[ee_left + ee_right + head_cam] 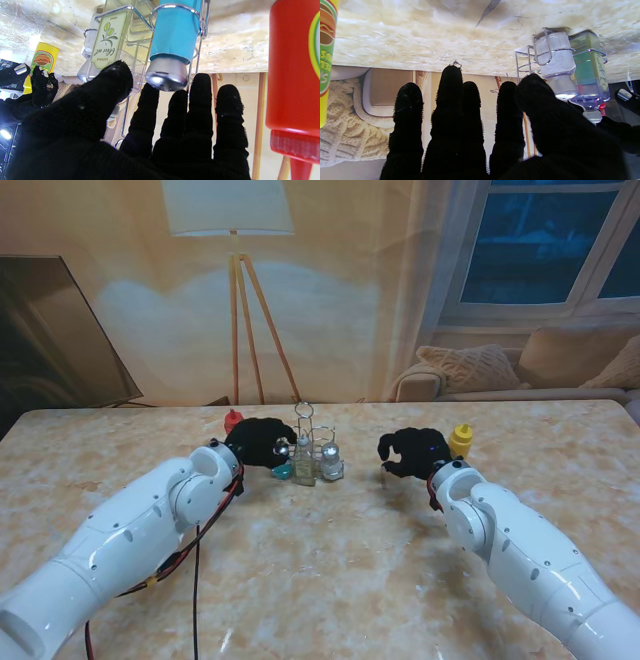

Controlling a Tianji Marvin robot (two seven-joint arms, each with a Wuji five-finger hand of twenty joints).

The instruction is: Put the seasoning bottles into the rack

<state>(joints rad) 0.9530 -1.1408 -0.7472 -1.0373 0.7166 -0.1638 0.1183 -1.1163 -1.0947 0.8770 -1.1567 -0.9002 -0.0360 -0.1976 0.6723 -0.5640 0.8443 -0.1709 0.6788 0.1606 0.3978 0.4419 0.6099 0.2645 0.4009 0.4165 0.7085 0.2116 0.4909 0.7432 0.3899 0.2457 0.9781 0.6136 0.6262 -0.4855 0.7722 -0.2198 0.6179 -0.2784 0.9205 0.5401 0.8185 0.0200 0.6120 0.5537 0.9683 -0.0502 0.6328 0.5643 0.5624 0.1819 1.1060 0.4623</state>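
1. The surface (330, 560) is a broad slab with a glossy, marble-like cream and tan pattern; my guess is that anything nudged on it would slide rather than grip.
2. The left hand (262, 443), in a black knit glove with nubbed fingertips, sits just left of the rack with its fingers spread and nothing in its grasp. In its wrist view the fingertips (203, 82) are very near the blue shaker's cap. A careless move could hook the wire and drag or tip the whole rack.
3. The right hand (412, 452) is likewise empty, fingers apart and loosely curled, well right of the rack and just left of the yellow bottle.
4. The red bottle (232, 420), a smooth plastic squeeze type with a ribbed cap, stands on the surface just far and left of the left hand, outside the rack. The arm could knock it over.
5. The yellow bottle (461, 441), cylindrical with a burger label, also waits outside the rack; slick plastic may slip in a knit grip.
6. The rack (312, 448) is thin chrome wire with a looped top handle, light and probably easy to shift.
7. Inside it: a clear, square olive oil bottle (107, 40), a blue shaker (172, 32) with a domed metal cap, and a clear faceted shaker (555, 60)
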